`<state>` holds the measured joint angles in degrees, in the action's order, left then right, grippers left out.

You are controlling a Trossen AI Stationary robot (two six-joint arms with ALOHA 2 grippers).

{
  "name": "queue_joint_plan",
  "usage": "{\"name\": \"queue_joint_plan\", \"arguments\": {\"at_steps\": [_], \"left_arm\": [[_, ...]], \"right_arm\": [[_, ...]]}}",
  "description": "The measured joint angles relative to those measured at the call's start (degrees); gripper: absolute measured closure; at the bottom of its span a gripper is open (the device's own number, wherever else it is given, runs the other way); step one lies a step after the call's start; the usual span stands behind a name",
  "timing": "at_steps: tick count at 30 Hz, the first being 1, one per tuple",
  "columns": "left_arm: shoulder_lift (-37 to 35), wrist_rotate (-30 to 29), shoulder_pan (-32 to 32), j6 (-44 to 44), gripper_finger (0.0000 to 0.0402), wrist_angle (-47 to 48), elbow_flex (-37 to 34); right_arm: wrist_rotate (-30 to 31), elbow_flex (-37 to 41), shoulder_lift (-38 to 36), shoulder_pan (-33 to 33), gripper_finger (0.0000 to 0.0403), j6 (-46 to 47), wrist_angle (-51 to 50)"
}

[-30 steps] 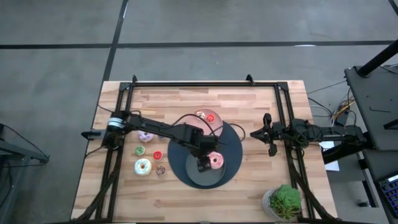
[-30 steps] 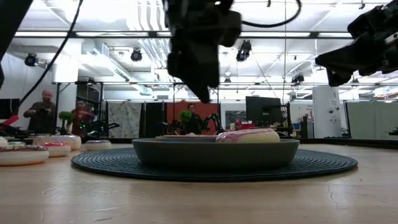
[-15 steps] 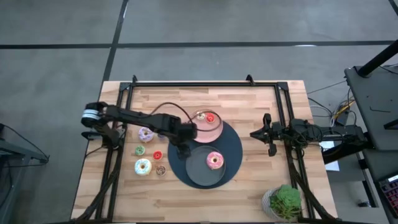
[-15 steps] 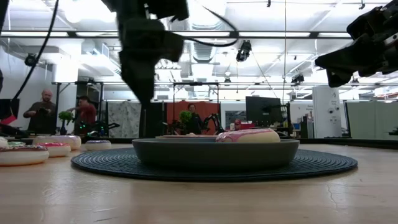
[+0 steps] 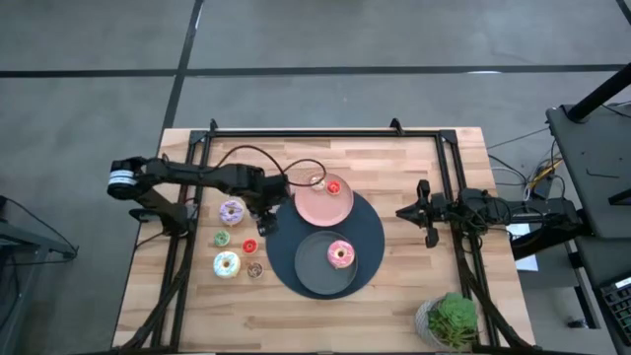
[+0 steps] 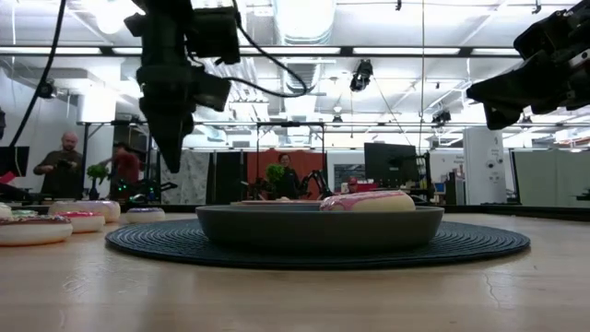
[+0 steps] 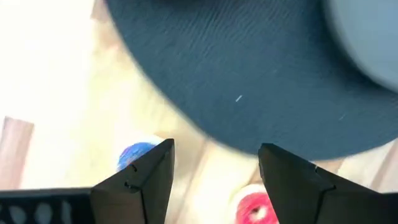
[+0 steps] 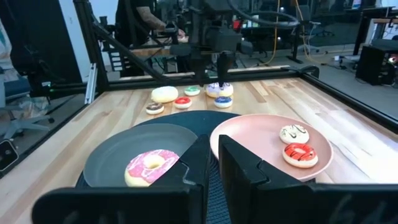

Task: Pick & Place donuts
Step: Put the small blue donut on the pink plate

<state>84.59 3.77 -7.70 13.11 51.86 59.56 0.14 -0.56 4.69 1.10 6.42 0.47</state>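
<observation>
My left gripper (image 5: 264,225) (image 7: 214,149) hangs open, pointing down above the table at the left rim of the round dark mat (image 5: 367,229). Nothing is between its fingers. Below it lie a tiny blue donut (image 7: 138,152) and a tiny red donut (image 5: 249,245) (image 7: 255,208). The lilac donut (image 5: 232,211), green donut (image 5: 221,238), white sprinkled donut (image 5: 226,264) and tan donut (image 5: 254,269) rest flat on the wood to the left. A pink donut (image 5: 341,253) lies in the dark grey plate (image 5: 308,266). My right gripper (image 5: 401,212) waits at the table's right, shut and level.
A pink plate (image 5: 320,209) on the mat's far part holds a small red donut (image 5: 333,186) and a small white one (image 5: 317,181). A potted plant (image 5: 450,320) stands at the near right corner. Black frame rails (image 5: 187,197) run along both sides. People stand beyond the table.
My left gripper has swung from above the dark grey plate toward the table's left edge and a little toward the far edge, staying open with nothing in it. It now hangs over the mat's left rim. The pink donut stays in the dark grey plate.
</observation>
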Motion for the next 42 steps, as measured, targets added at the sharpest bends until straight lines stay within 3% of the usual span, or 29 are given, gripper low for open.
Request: {"name": "queue_joint_plan", "arguments": {"at_steps": [12,21,31,42], "left_arm": [[0.22,-0.30,-5.48,-5.06,0.0197,2.24,-0.08],[2.84,-4.81,-7.63,-8.14,0.0197,5.31,-0.50],[5.40,-4.74,-7.61,-16.62,0.0197,6.70,-0.94],[2.58,-4.89,-7.59,-28.29,0.0197,6.95,-0.93]], "right_arm": [[-0.07,0.00,-0.02,0.00,0.0374,0.00,-0.02],[-0.08,0.00,-0.09,0.02,0.0374,0.00,-0.02],[-0.07,0.00,0.48,0.00,0.0374,0.00,-0.02],[-0.05,0.00,0.68,0.00,0.0374,0.00,0.00]]}}
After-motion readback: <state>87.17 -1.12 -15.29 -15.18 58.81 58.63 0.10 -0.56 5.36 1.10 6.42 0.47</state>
